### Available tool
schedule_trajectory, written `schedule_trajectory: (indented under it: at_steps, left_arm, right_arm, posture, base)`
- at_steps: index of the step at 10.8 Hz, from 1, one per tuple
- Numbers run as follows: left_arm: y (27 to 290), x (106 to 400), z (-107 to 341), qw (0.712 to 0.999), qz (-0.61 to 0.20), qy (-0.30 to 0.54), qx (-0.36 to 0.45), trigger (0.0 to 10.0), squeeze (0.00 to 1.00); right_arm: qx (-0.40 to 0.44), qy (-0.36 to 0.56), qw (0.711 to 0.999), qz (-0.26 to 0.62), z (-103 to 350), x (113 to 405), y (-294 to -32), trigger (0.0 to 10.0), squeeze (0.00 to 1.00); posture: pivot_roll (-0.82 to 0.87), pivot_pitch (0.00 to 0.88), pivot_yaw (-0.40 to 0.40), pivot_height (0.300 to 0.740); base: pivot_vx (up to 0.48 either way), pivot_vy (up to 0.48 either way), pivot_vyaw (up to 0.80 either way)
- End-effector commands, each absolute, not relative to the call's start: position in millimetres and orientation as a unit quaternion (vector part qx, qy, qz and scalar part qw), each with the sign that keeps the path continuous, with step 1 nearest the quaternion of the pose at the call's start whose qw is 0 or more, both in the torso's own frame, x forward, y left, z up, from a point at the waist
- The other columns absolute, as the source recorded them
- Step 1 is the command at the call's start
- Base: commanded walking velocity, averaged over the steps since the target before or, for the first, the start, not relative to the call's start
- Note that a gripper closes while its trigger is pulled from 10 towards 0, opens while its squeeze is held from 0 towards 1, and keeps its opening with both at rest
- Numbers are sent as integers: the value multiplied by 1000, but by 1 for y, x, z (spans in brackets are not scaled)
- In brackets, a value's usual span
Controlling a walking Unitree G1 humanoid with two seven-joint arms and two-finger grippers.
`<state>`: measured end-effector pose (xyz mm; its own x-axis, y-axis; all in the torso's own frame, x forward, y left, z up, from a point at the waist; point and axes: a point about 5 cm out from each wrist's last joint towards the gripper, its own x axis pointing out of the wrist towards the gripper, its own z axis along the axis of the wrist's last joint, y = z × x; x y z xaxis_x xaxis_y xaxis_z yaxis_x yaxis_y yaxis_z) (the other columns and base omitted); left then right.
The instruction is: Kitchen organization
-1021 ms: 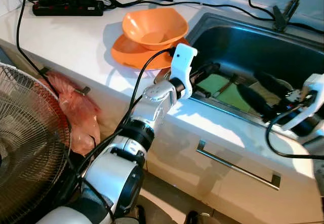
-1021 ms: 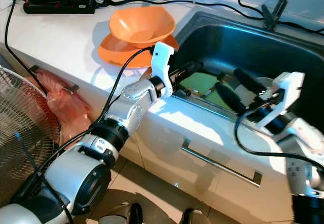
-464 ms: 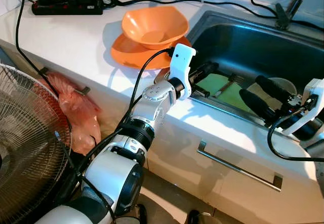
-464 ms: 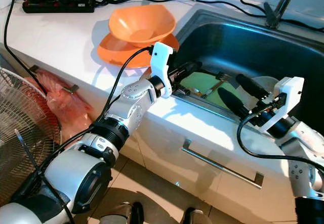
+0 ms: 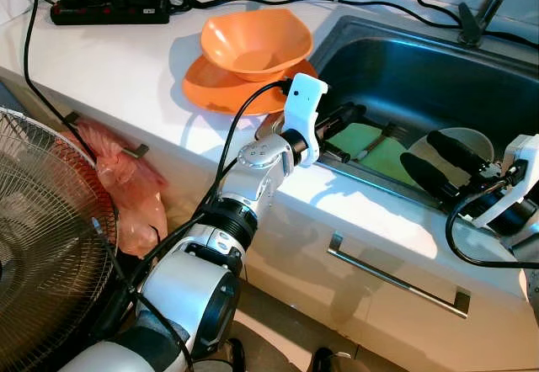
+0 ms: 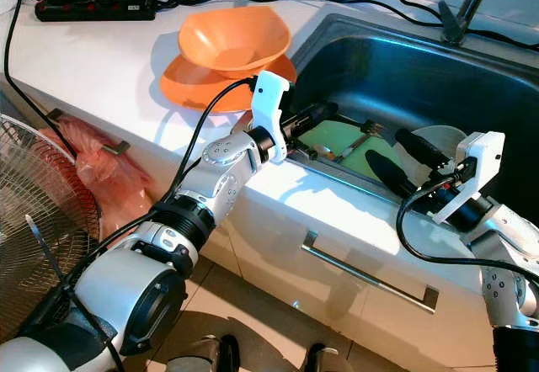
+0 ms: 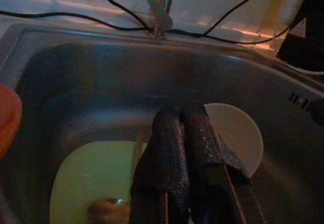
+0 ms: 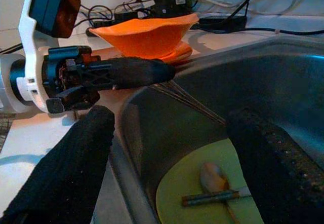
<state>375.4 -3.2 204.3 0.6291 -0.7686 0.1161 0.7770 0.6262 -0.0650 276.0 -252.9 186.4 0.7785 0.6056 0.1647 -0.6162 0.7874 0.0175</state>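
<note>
One green plate (image 5: 368, 146) with one spoon (image 8: 215, 177) lies in your sink (image 5: 438, 73) beside one white bowl (image 5: 472, 139), while your left gripper (image 5: 344, 118) reaches over it clenched and your right gripper (image 5: 440, 160) hovers spread wide.

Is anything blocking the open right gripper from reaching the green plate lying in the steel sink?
Nothing visible blocks it. The right gripper hangs open over the steel sink, with the green plate below and ahead. A utensil lies on the plate, and the left gripper, shut, sits at the sink's near-left rim.
</note>
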Motion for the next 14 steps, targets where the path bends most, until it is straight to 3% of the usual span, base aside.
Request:
schedule_trajectory:
  at_steps: [1, 2, 3, 5, 6, 11, 12, 14]
  left_arm:
    - [-5, 375, 205, 901, -430, -42, -52, 0, 0]
    - [-4, 376, 206, 901, -428, -41, -52, 0, 0]
    - [-4, 376, 205, 901, -429, -40, -47, 10000, 0]
    - [-4, 377, 204, 905, -421, -39, -42, 10000, 0]
    - [-4, 377, 203, 907, -417, -38, -42, 10000, 1000]
    - [-4, 376, 205, 906, -420, -45, -38, 10000, 1000]
    - [-4, 375, 212, 904, -421, -68, -21, 10000, 0]
    - [-2, 374, 229, 903, -413, -116, -13, 10000, 0]
  right_arm:
    - [27, -82, 942, 326, 189, 277, -255, 10000, 0]
    - [27, -83, 941, 326, 190, 278, -254, 10000, 0]
    - [28, -84, 941, 326, 190, 278, -254, 10000, 0]
    - [29, -85, 940, 328, 190, 279, -253, 10000, 0]
    - [30, -86, 940, 329, 190, 280, -252, 10000, 0]
    - [38, -88, 937, 336, 188, 283, -245, 10000, 0]
    - [42, -90, 936, 337, 188, 283, -243, 10000, 0]
    - [49, -93, 933, 343, 187, 284, -238, 10000, 0]
  posture:
    - [-21, 169, 28, 740]
    - [-21, 168, 27, 740]
    - [-20, 166, 25, 740]
    - [-21, 166, 24, 740]
    - [-20, 167, 23, 740]
    - [-14, 171, 22, 740]
    - [-11, 176, 20, 740]
    - [3, 180, 18, 740]
  base:
    - [0, 0, 0]
    - [0, 0, 0]
    - [0, 0, 0]
    - [0, 0, 0]
    - [0, 0, 0]
    - [0, 0, 0]
    - [0, 0, 0]
    - [0, 0, 0]
